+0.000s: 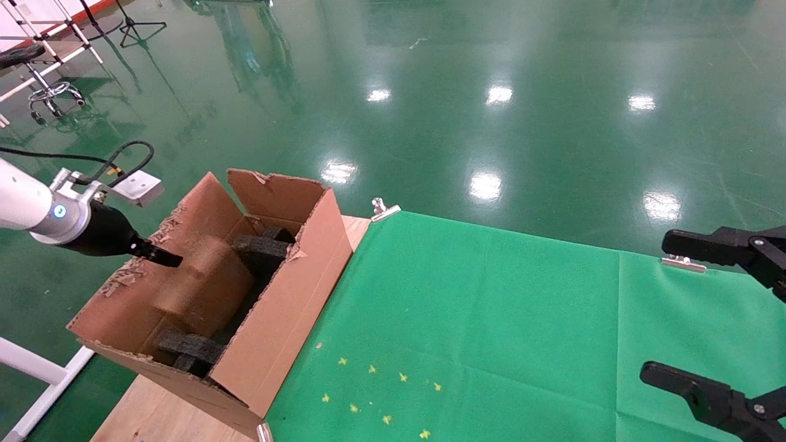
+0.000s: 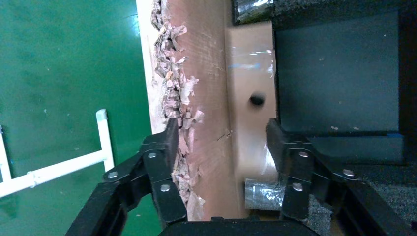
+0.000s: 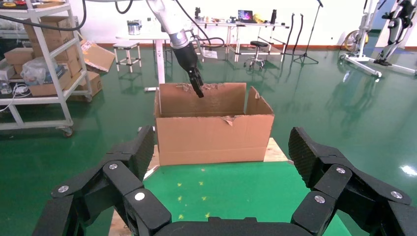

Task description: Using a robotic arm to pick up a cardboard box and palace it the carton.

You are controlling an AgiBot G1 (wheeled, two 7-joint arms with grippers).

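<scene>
The left gripper (image 1: pixel 161 258) of the robotic arm (image 1: pixel 37 212) hangs over the outer side of the carton (image 1: pixel 288 294), its black fingers pointing down above the ragged, torn flap on the robot's left. In the left wrist view the jaws stand wide apart: one finger (image 2: pixel 164 162) sits over the shredded flap edge and the other finger (image 2: pixel 287 160) over the dark inside of the carton, and neither pad touches anything. The cardboard box (image 2: pixel 251 123) is between and below them, its narrow face with the round hole turned up toward the camera and a strip of shiny tape across its far end; it is free of the gripper and is still dropping into the carton beside the torn flap. From the head view the box (image 1: pixel 206 288) shows as a blurred brown block in the carton, between the black foam pieces (image 1: pixel 261 248) at the far end and those at the near end. The carton stands open on the wooden table edge (image 1: pixel 153 411), just beside the green cloth (image 1: pixel 491 331) that covers the rest of the table. The right gripper (image 1: pixel 700 310) is parked well apart over the right side of the cloth, its two fingers spread wide and empty; its wrist view looks across the cloth at the carton and the left gripper (image 3: pixel 198 89) above it.
</scene>
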